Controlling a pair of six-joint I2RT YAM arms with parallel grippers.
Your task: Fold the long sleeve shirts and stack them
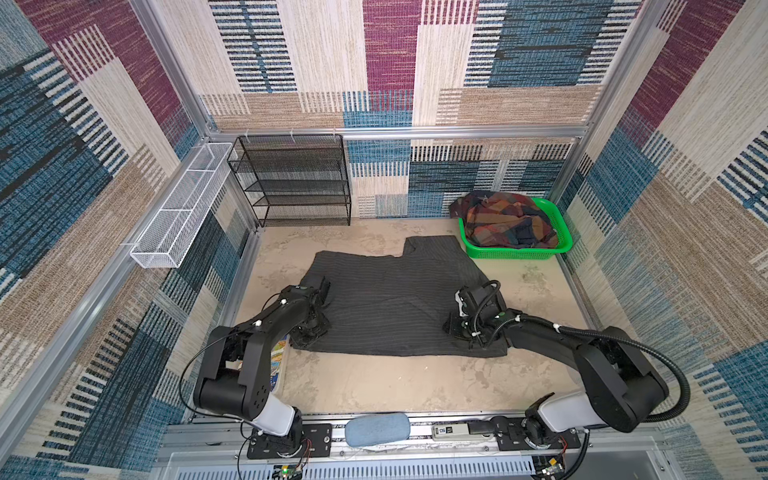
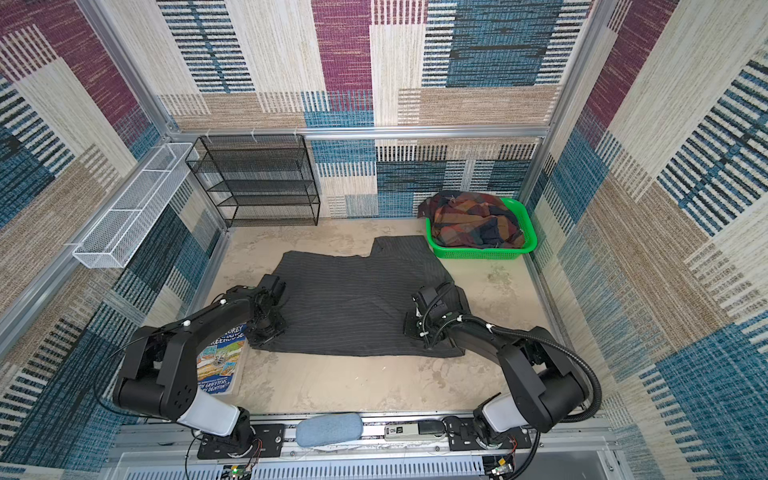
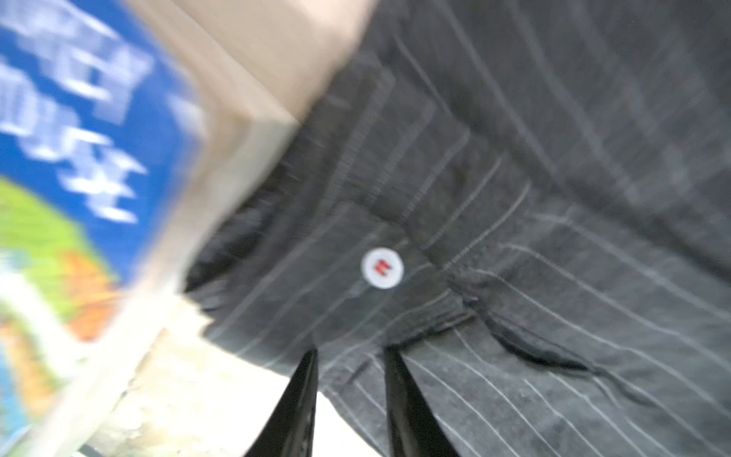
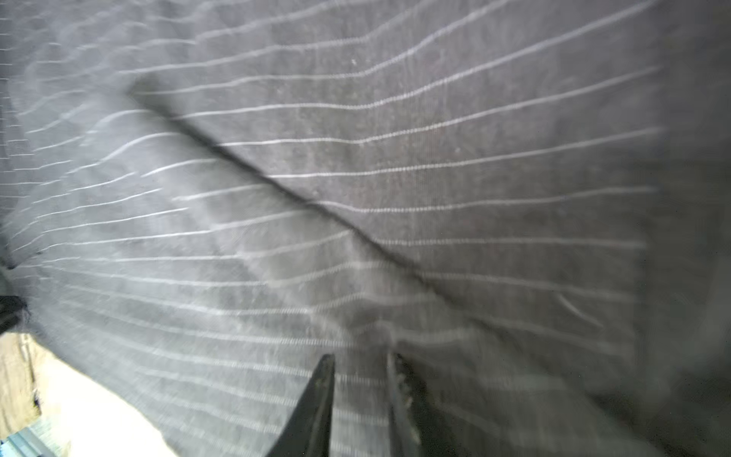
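Left claw (image 3: 350,352): holding nothing, just above the near-left part of the pinstriped shirt (image 1: 395,299), jaws standing close together.
Right claw (image 4: 362,356): holding nothing, over the same shirt's near-right part, jaws nearly together.
Desk (image 1: 395,382): carrying the pinstriped shirt, which is lying spread flat across the middle.
Progress: folding is, I judge, only beginning; nothing is lying stacked.
Plaid shirt (image 1: 507,224): sitting crumpled in the green basket (image 1: 515,252) at the far right, waiting its turn.
Book (image 2: 220,357): showing its cover in a top view, just beside the left claw.
Button (image 3: 382,268): appearing only in the left wrist view, white with red thread.
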